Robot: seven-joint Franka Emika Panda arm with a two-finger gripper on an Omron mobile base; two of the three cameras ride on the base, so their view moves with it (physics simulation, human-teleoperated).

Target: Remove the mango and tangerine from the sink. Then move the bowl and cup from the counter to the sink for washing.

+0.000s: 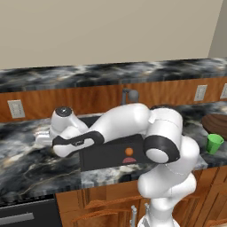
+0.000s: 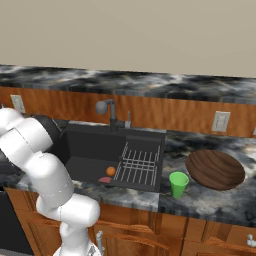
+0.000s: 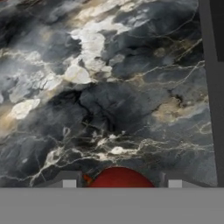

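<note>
Left base view: the gripper point(image 1: 43, 138) hangs over the counter point(image 1: 26, 164), at 9 o'clock from the sink point(image 1: 102, 156).

Right base view: the tangerine point(image 2: 110, 171) and a pink object lie at the basin's 6 o'clock wall.

Hand view: the jaws stand apart, holding the red mango between them.

Judge fruit removal unfinished; next, set the mango down on the counter.

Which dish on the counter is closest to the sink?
The green cup. It is small and stands right beside the edge of the sink. The brown wooden bowl is much wider and sits farther along the counter.
</note>
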